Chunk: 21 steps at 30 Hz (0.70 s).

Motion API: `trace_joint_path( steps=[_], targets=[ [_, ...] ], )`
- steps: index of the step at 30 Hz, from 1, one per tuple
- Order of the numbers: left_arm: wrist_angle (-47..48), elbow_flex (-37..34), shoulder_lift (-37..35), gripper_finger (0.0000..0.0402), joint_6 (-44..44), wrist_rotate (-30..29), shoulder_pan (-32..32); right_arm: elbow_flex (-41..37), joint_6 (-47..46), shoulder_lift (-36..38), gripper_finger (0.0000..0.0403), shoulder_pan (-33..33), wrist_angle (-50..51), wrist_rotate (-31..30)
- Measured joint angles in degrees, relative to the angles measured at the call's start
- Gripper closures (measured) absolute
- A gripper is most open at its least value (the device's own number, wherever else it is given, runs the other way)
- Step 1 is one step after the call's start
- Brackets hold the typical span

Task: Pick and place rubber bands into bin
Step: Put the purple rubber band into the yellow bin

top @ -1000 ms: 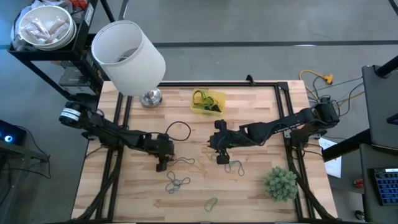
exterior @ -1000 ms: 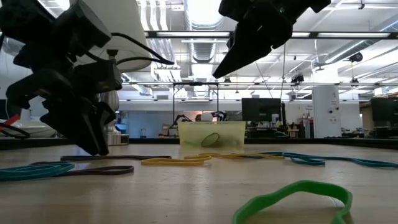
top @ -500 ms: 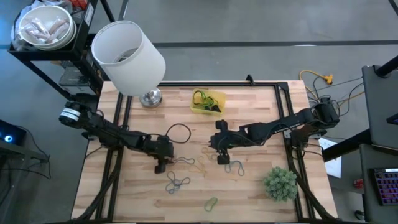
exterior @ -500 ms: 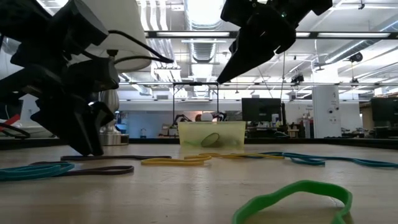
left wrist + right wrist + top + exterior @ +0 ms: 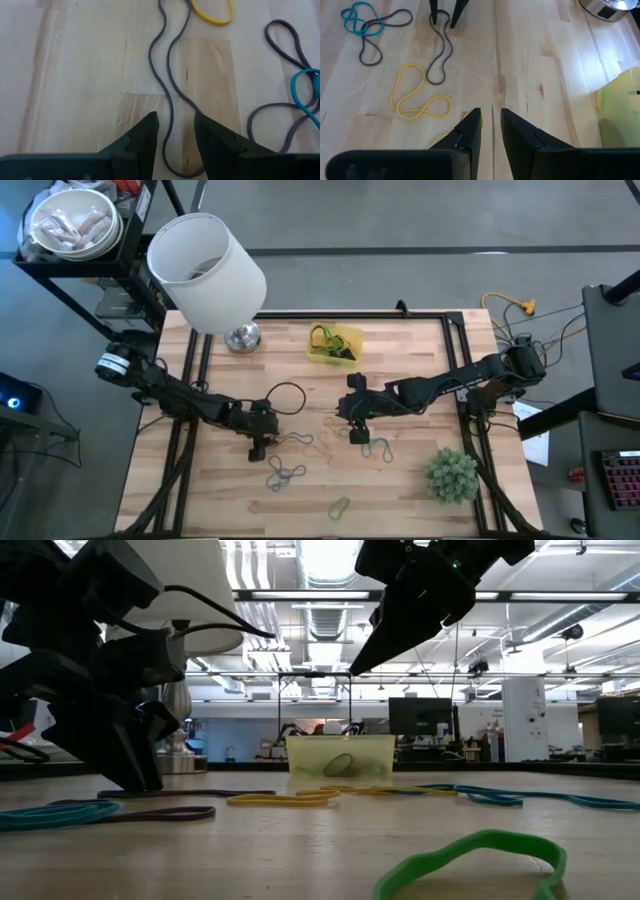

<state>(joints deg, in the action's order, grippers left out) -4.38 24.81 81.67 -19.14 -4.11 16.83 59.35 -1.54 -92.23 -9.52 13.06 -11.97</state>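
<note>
Over a grey rubber band (image 5: 167, 100), left gripper (image 5: 174, 131) fingers apart; no writing legible.

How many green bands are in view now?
2. One green band lies loose by the table's front edge; a second green band is in the bin. More could be hidden there.

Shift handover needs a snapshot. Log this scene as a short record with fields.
table: wooden top
bin: yellow tray at the far middle, some bands already inside
loose bands: grey band, yellow band, green band, others scattered
left gripper: open, fingers straddling the grey band
right gripper: open, raised above the table, nothing seen held
other items: white lampshade, green plant
</note>
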Motion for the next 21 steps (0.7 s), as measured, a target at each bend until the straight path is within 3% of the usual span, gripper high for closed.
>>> trace_joint_path(
  steps=[7,14,21],
  targets=[
    [0.1,1.1,6.1,0.0283,0.0,-1.2,0.1,0.0,0.0,0.0,0.0335,0.0,0.0,0.0],
    [-0.1,1.2,6.8,0.0286,0.2,-2.3,0.2,0.0,0.0,0.0,0.0335,0.0,0.0,0.0],
    [0.3,1.2,6.6,0.0330,1.3,-3.1,0.5,-0.5,0.0,0.0,0.0335,0.0,0.0,0.0]
  ],
)
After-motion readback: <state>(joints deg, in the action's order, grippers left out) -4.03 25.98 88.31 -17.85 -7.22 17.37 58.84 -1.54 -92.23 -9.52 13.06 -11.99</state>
